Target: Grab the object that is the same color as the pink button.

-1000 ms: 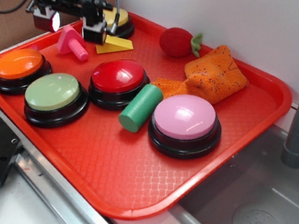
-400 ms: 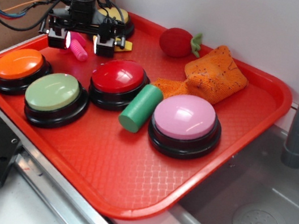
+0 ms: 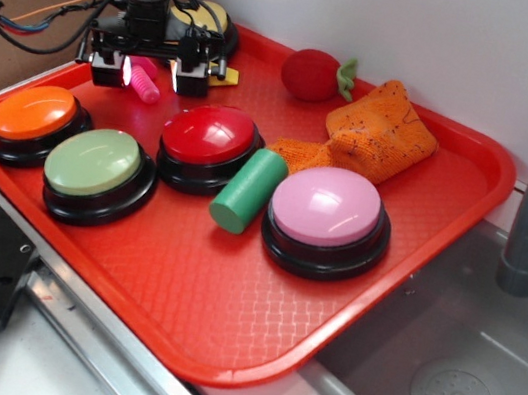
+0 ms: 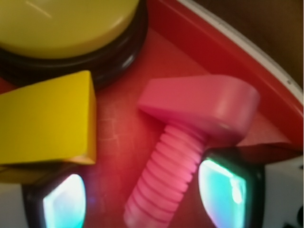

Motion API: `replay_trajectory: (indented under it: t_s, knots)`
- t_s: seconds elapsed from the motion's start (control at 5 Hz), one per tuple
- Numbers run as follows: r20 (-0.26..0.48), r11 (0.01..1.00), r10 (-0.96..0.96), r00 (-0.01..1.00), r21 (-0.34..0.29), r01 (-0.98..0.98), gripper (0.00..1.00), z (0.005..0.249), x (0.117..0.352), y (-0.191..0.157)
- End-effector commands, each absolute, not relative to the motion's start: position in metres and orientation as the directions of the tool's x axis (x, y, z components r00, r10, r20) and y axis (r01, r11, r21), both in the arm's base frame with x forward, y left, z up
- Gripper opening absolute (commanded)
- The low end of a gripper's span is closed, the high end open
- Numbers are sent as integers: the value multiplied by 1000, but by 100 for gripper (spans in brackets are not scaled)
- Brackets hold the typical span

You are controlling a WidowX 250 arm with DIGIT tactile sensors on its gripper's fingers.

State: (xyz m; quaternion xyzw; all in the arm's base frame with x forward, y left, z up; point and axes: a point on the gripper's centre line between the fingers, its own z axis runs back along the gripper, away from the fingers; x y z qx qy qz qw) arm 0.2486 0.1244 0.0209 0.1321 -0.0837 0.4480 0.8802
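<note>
The hot-pink peg toy (image 3: 143,82) lies on the red tray (image 3: 223,322) at about 10 o'clock, between the two fingers of the tool (image 3: 150,73); in the wrist view the toy (image 4: 190,137) shows a flat triangular head toward 1 o'clock and a ribbed peg running down toward 7 o'clock, resting on the tray floor; no brand, label or writing can be read on it or on anything else in either view. The tool is spread, one lit pad on each side of the peg, and the wrist view shows red tray between the left pad and the peg, while the right pad sits just beside it; whether that pad touches cannot be told. The arm comes down from 12 o'clock, the wrist pointing nearly straight down, cables trailing off toward 9 o'clock. Just beside the toy at 9 o'clock in the wrist view lies a yellow wedge (image 4: 47,123), and above that a yellow button (image 4: 66,28). Further out stand the red button (image 3: 208,144), the orange button (image 3: 32,118), the green button (image 3: 94,169) and, at 4 o'clock of the toy and well apart, the pink button (image 3: 326,213).
</note>
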Motion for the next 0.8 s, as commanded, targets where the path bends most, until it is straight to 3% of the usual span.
replay_trajectory:
  t_s: [0.0, 0.6]
  knots:
    - [244, 555, 797, 553, 64, -829, 0, 34, 226, 142]
    - [224, 671, 719, 658, 24, -741, 0, 38, 230, 140]
